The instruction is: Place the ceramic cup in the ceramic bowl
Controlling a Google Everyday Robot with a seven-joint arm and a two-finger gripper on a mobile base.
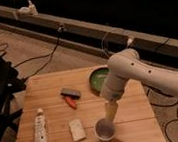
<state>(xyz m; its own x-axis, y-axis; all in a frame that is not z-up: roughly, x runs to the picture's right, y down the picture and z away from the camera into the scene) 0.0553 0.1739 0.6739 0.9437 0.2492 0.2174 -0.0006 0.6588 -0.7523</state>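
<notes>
A dim room with cables (43, 56) trailing across the floor (12, 44) and a long ledge (76, 29) running along the back: in front of it stands a pale wooden worktop (45, 88), laid with a handful of small items. The robot's white arm (133, 71) reaches in from the right and bends down over the worktop's right half. Its tool (110, 116) – pale and pointing downward – hangs just above the far rim of the ceramic cup (106, 130). Whether the tool is open or closed cannot be told from here, nor whether it touches the cup.

The cup stands upright on the worktop near the front edge, mouth up. The ceramic bowl (98, 78) sits farther back, near the rear edge, its right side hidden behind the arm. Cup and bowl are apart, with the tool between them.

To the left of the cup lies a flat white block (77, 129), and farther left a white tube (40, 128) lies lengthwise near the worktop's left edge. Toward the middle, a dark rectangular bar (70, 92) rests just behind a small red item (70, 102) – the two lie close together, left of the bowl.
</notes>
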